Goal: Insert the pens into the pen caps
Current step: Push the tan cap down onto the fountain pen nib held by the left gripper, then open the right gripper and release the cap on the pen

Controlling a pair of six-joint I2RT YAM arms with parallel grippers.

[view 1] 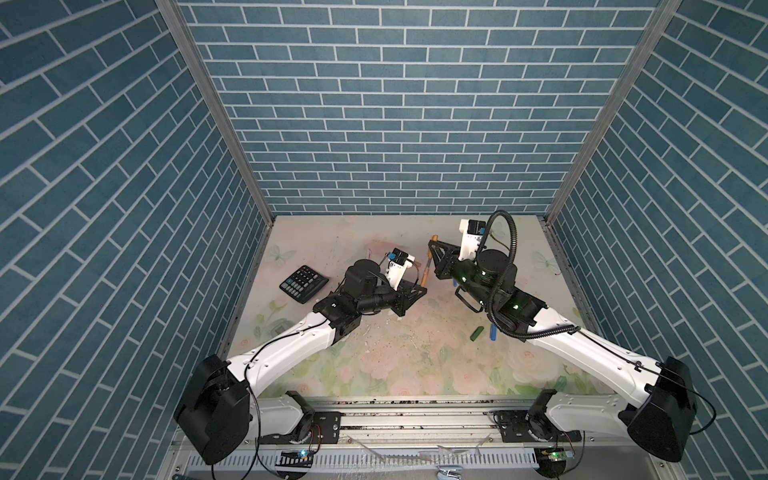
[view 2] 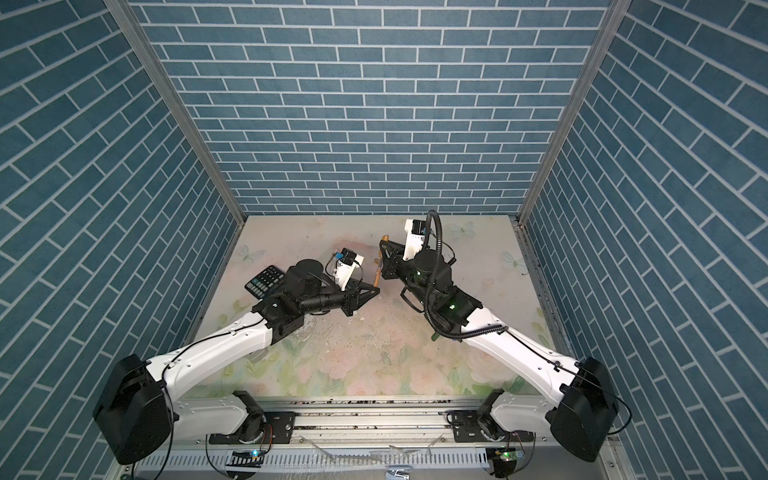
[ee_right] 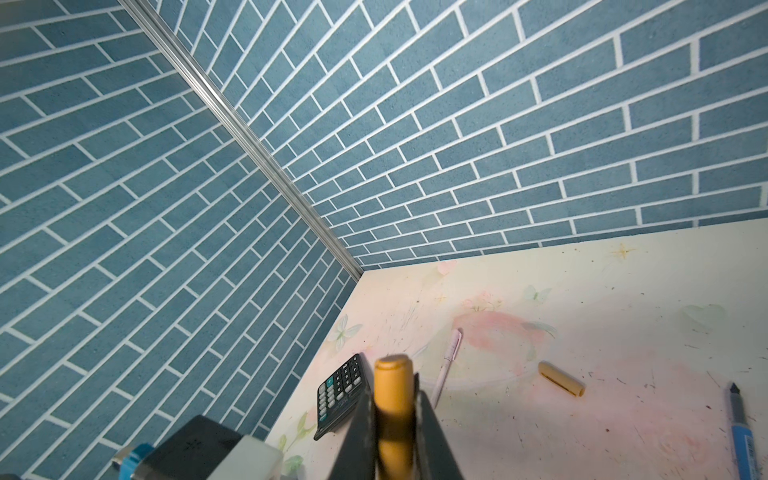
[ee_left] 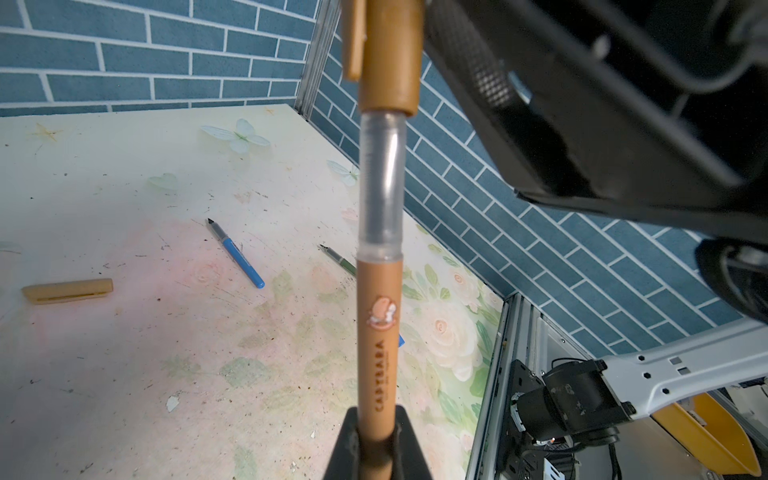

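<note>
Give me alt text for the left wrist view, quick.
The left hand grips a gold-brown plastic pen by its barrel, its tip hidden inside a matching gold-brown pen cap, clear section exposed. Behind, on the floral table, lie a blue pen, a dark green pen and a loose gold-brown cap.

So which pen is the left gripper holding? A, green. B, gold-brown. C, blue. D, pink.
B: the left gripper is shut on the gold-brown pen, its tip in the gold-brown cap held by the right gripper; the blue pen and green pen lie on the table.
</note>
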